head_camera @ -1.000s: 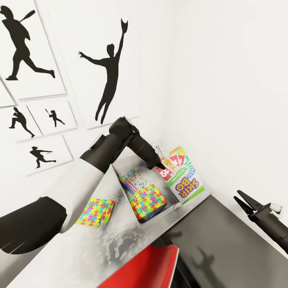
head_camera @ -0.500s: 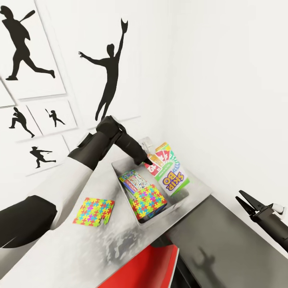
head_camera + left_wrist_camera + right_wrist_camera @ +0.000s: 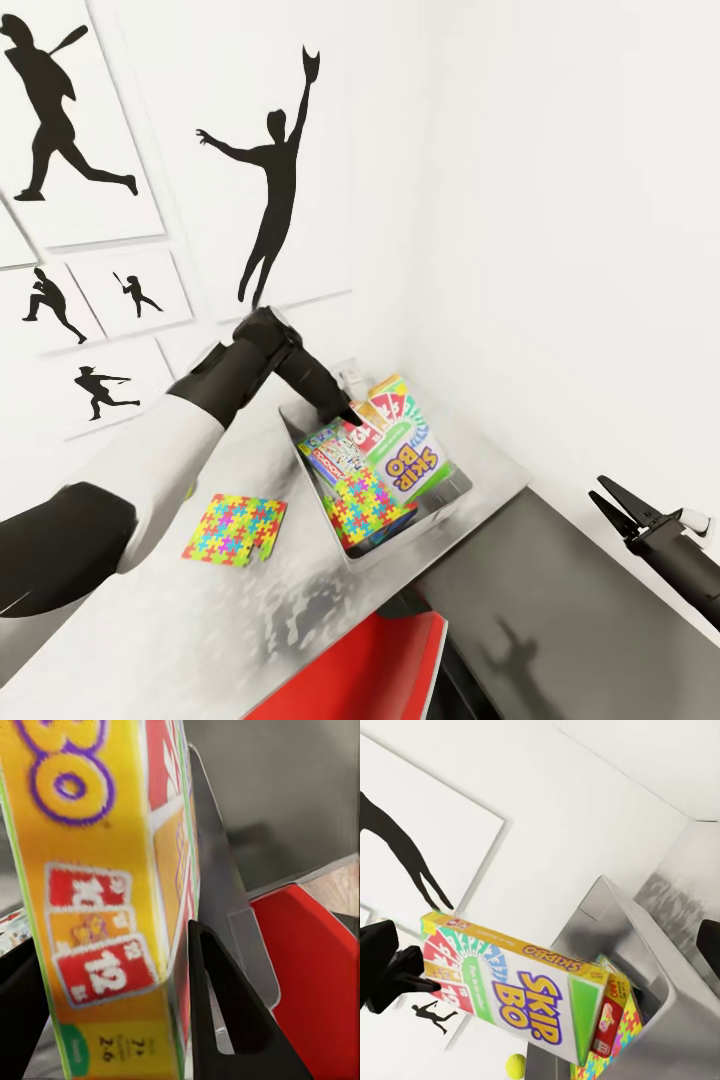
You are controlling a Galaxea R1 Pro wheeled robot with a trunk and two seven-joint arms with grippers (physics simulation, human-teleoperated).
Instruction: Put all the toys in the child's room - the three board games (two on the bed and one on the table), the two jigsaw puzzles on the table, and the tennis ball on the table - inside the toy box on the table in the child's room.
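Over the toy box on the table, the Skip-Bo board game hangs tilted, its lower end dipping inside the box. The left gripper is clamped on its upper end; in the left wrist view the two black fingers press either face of the yellow carton. Two more boxes already sit in the toy box: a second board game standing on edge beside the Skip-Bo, and one jigsaw puzzle leaning toward the near end. A second jigsaw puzzle lies flat on the table, just beside the toy box. One tennis ball shows in the right wrist view, beyond the box. The right gripper hovers well apart, its fingers spread wide and holding nothing. A red chair stands at the table's near edge.
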